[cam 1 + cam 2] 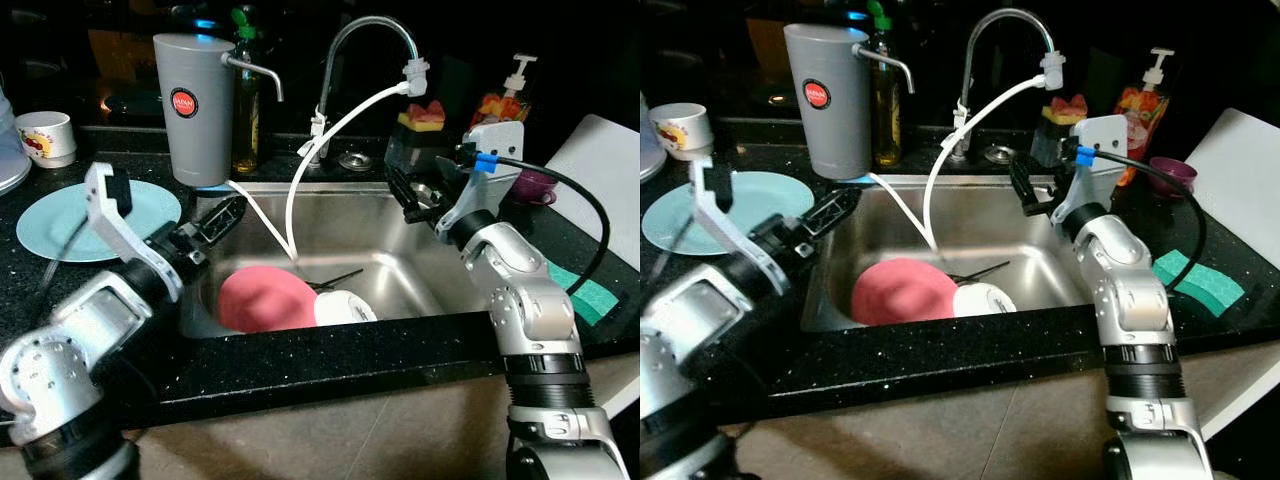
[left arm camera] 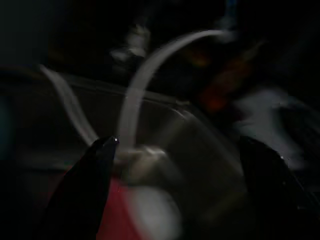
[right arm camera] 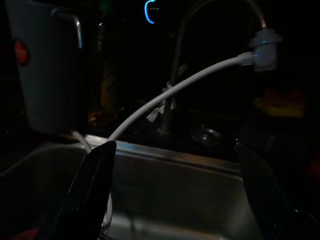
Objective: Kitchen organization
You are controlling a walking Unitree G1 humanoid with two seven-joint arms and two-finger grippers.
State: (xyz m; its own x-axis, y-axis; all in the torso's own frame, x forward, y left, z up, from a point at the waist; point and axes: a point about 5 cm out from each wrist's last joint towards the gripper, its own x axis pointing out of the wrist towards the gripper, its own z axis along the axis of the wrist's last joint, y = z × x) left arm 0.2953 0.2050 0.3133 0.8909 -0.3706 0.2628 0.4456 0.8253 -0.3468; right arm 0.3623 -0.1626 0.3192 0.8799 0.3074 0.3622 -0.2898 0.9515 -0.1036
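A pink plate [image 1: 262, 300] leans inside the steel sink [image 1: 420, 270], with a white cup [image 1: 345, 308] on its side against it and dark utensils [image 1: 335, 280] behind. My left gripper [image 1: 222, 218] hovers over the sink's left rim, open and holding nothing; in the left wrist view its fingers [image 2: 95, 175] stand wide apart above the pink plate [image 2: 112, 220]. My right gripper [image 1: 402, 192] hangs over the sink's right rear corner, open and pointing across the basin; the right wrist view shows the right gripper [image 3: 175, 146] spread before the faucet [image 3: 175, 75].
A light blue plate [image 1: 70, 225] lies on the black counter left of the sink, with a mug [image 1: 46, 137] behind it. A grey water filter [image 1: 192, 108], an oil bottle [image 1: 246, 110], the faucet [image 1: 365, 35] with its white hose [image 1: 330, 140], a sponge rack [image 1: 420, 125] and a soap pump [image 1: 508, 98] line the back. A green sponge [image 1: 590, 297] lies right.
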